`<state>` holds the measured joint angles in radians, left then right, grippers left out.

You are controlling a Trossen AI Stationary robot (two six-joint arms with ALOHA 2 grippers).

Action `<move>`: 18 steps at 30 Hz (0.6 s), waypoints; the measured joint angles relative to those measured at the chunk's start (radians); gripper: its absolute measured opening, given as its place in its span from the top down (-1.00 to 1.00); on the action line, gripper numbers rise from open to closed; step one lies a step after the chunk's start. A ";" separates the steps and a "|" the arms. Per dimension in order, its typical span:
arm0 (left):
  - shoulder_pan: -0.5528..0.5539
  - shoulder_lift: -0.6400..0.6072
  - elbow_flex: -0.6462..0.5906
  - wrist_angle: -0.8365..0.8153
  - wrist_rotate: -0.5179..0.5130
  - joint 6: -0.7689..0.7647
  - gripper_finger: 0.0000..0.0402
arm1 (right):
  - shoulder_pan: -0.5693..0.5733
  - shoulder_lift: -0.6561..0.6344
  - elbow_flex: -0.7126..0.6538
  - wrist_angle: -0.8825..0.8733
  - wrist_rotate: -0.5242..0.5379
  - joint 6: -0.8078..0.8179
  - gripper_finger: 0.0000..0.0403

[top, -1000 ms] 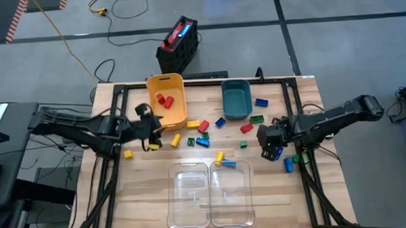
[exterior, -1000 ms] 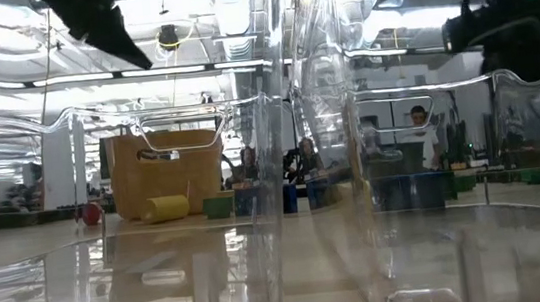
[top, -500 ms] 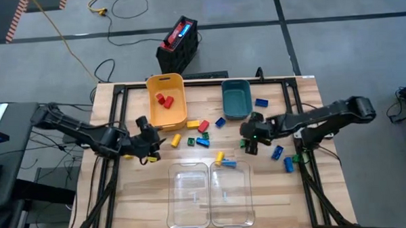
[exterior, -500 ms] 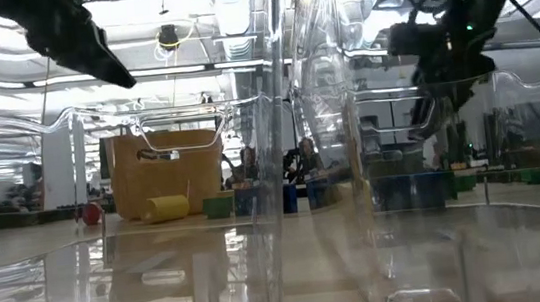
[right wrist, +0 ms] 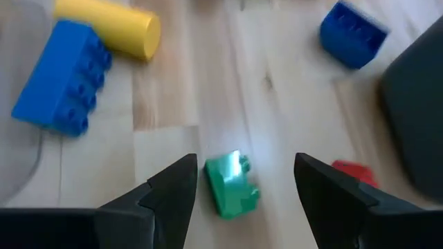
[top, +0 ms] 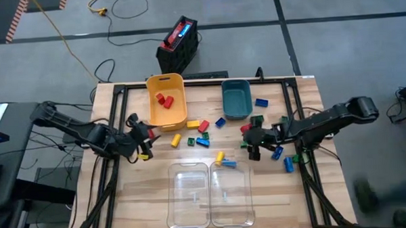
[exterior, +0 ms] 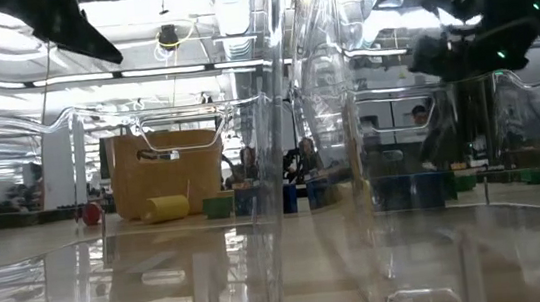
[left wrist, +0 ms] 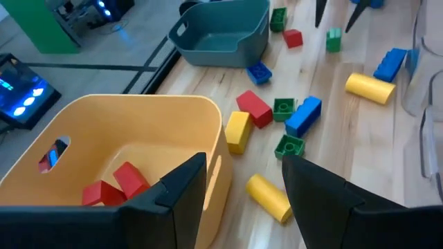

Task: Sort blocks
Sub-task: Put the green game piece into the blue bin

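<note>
Small red, yellow, blue and green blocks lie scattered on the wooden table between the bins. Two red blocks lie in the yellow bin. My right gripper is open and points down at a small green block. That block lies flat on the table between the fingers, which stand clear of it. In the high view my right gripper is right of the table's middle. My left gripper is open and empty. It hovers by the yellow bin's near left corner.
The teal bin stands at the back, and two clear bins stand at the near edge. A blue brick, a yellow cylinder, another blue block and a red one lie around the green block.
My right gripper has swung from the table's right side toward its middle, tipped downward and sunk over the green block, staying open. My left gripper has drawn back a little toward the table's left edge, still open.
</note>
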<state>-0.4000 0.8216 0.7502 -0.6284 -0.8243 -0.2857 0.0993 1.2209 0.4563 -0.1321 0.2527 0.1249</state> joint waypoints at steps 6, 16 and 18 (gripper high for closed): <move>0.000 -0.014 0.000 -0.016 0.002 -0.006 0.08 | -0.001 0.005 -0.110 0.207 -0.016 0.005 -0.30; 0.000 -0.012 0.000 -0.013 0.003 0.002 0.08 | -0.002 0.029 -0.183 0.318 -0.021 0.017 -0.29; 0.000 -0.012 0.000 -0.013 0.002 0.004 0.08 | -0.002 0.061 -0.186 0.332 -0.027 0.025 -0.29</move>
<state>-0.3996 0.8093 0.7502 -0.6411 -0.8219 -0.2821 0.0975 1.2819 0.2707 0.2001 0.2261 0.1495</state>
